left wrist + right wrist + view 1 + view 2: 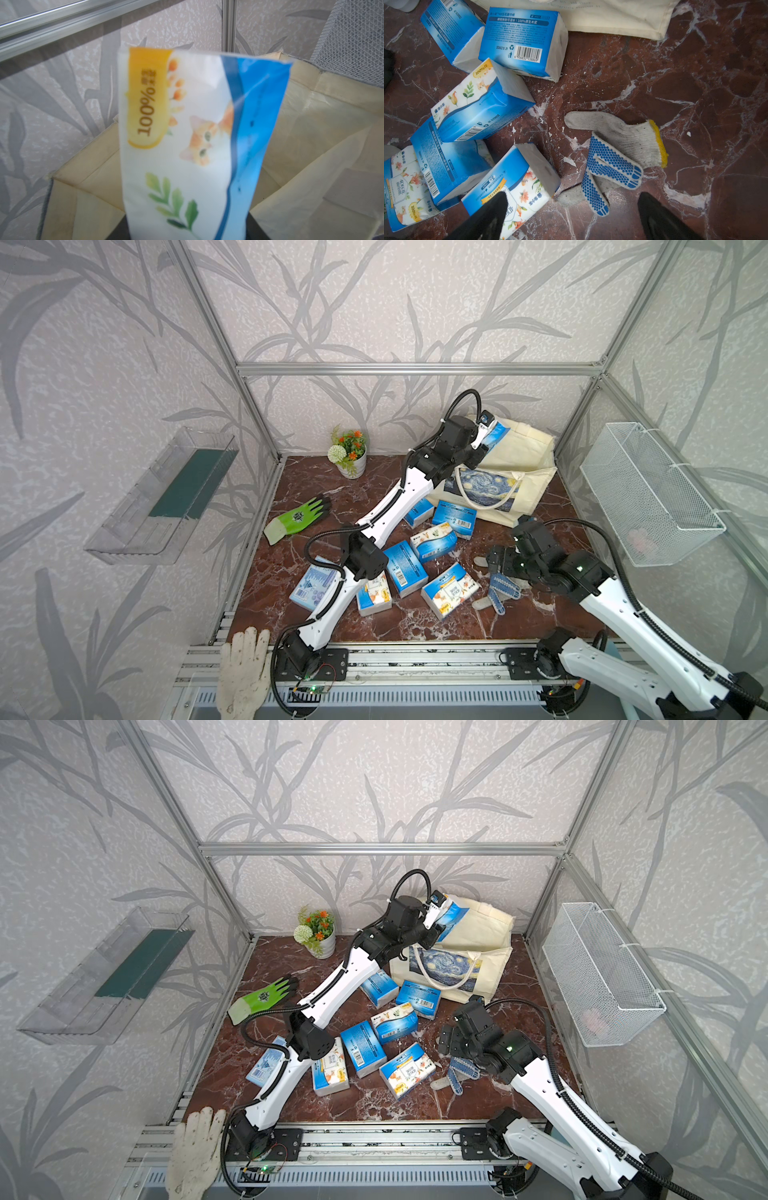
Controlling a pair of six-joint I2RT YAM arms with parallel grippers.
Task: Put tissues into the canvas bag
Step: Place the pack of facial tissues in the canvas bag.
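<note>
Above the open canvas bag [528, 456], your left claw [485, 434] is clamped on one tissue pack [187, 135]; your right claw [572, 197] hangs with jaws apart over the dotted glove [623, 145], beside the other tissues [405, 568] scattered on the tabletop [415, 622].

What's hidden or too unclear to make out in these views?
- Bottom of the canvas bag: blocked by the held tissue pack in the left wrist view, by the left arm and bag's front wall in both top views.
- Pinkish thing in the wire basket: blurred behind mesh in both top views.
- Pale blue pack: partly under left arm.
</note>
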